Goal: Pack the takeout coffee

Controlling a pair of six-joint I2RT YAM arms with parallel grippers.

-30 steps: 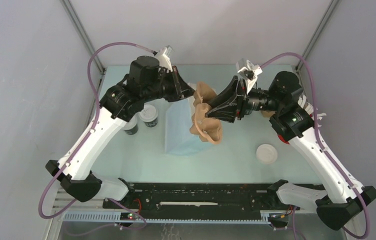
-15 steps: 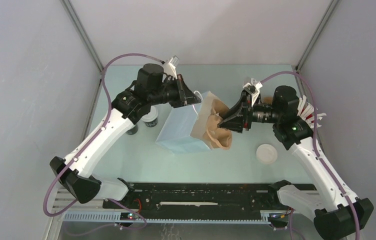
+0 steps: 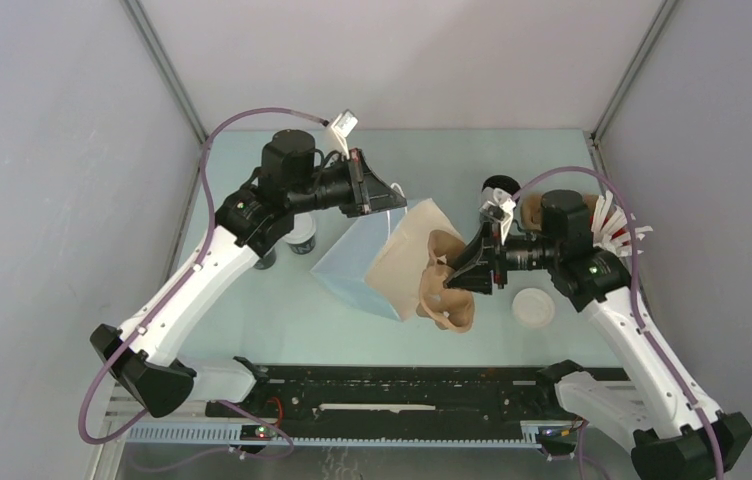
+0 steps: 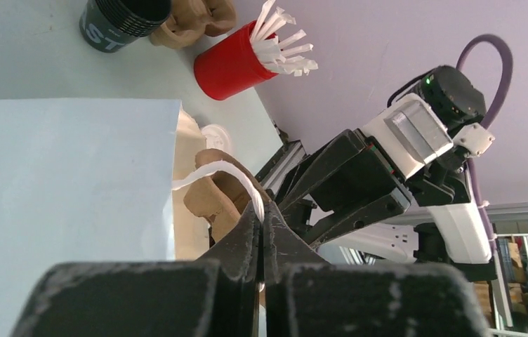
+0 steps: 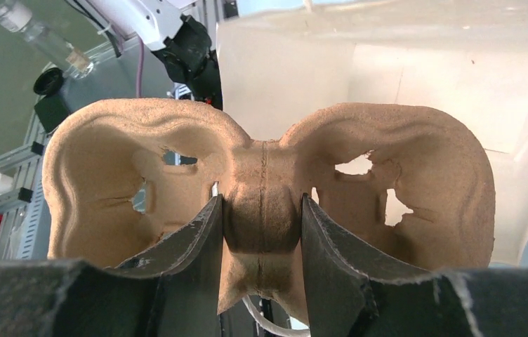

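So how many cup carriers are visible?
2: one cup carrier in the right gripper at the paper bag; a second carrier beside the red straw holder. Others may be hidden.

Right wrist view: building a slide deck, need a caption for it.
Right fingers clamp the carrier by its middle ridge, in front of the open bag.

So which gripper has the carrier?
The right gripper: it's clamped on the centre ridge of the carrier. The left gripper pinches the handle of the bag instead.
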